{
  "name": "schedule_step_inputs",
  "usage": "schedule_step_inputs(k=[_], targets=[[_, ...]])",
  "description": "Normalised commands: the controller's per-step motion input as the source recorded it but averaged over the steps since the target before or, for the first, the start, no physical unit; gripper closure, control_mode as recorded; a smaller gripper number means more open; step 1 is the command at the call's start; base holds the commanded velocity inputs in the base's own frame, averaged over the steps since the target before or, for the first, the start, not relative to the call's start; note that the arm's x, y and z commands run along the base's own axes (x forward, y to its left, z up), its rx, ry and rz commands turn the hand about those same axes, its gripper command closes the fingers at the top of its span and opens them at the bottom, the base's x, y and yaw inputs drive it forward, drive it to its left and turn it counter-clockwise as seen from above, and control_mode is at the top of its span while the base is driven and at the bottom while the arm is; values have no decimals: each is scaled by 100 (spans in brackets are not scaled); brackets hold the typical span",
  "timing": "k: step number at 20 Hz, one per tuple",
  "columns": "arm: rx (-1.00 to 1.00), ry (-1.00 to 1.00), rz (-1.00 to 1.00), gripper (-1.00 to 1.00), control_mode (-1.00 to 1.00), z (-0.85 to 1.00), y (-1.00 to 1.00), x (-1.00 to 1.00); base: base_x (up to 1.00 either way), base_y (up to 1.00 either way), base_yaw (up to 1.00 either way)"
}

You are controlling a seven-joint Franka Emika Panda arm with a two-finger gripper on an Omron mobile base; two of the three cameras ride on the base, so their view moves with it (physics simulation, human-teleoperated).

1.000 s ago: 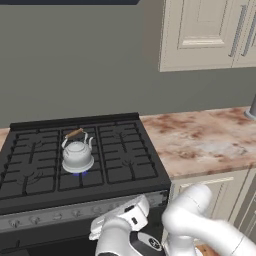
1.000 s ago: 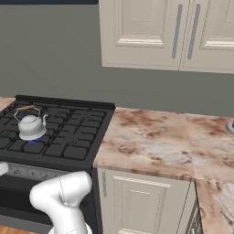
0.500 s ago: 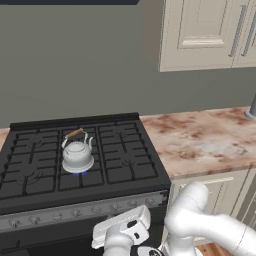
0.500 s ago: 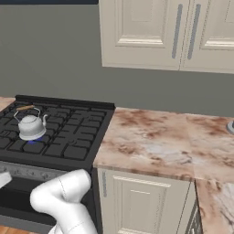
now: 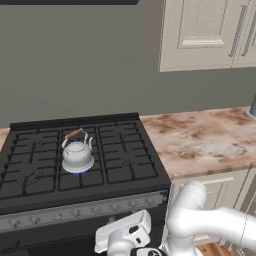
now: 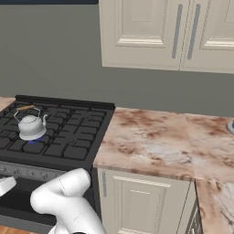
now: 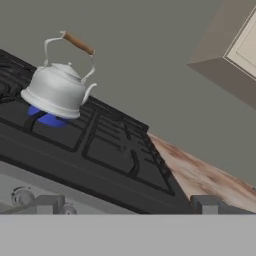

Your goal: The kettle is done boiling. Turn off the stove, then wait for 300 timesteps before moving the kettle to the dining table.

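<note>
Kettle (image 5: 77,154) on lit stove (image 5: 120,165) (marbled counter (image 5: 205,140) beside)

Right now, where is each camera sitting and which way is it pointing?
Left base view: behind the arm's left, looking forward and down at the stove and kettle; white arm rises lower right.
Right base view: behind the arm's right, same stove and kettle from the other side; arm lower left.
Hand view: low before the knob strip, looking up across the grates; open pincer tips at bottom.
All share the kettle over blue flame.

Arm (image 5: 210,222): glossy white, thick rounded tubular links, bulbous elbow. Hand block (image 5: 122,232) white, boxy, dark recesses. Finger tips (image 7: 207,204) small, grey, squared.
</note>
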Motion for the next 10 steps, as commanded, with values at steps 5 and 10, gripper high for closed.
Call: schedule_step_inputs(k=[5, 10], targets=[[0, -3, 0, -100, -100, -20, 8, 9, 0, 0, 0], [-6, 0, 0, -100, -100, -14, 7, 18, 0, 0, 0]])
